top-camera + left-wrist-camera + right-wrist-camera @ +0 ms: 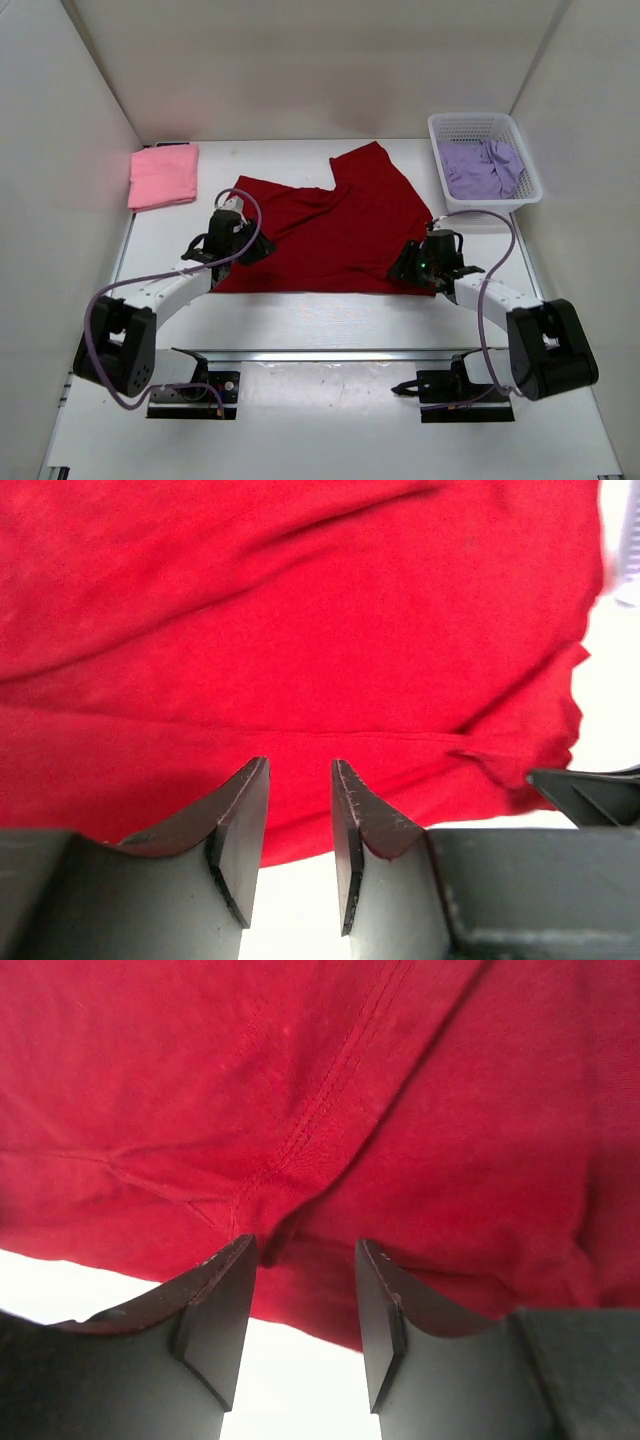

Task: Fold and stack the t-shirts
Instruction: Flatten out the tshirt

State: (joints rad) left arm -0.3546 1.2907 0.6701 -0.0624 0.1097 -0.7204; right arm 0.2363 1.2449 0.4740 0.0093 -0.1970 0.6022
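Left hand (300,770) and right hand (305,1250) hover part-open, empty, at the red shirt's (340,225) near hem: light, limp cloth, best pinched at its corners.

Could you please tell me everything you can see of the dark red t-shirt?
The dark red t-shirt is soft, matte cloth with stitched seams. It lies mostly flat and lightly wrinkled in the middle of the white table. Its near edge runs straight, and at the far side one part juts out toward the back. The left tool and right tool sit at its near corners, fingers apart, with no cloth visibly pinched between them.
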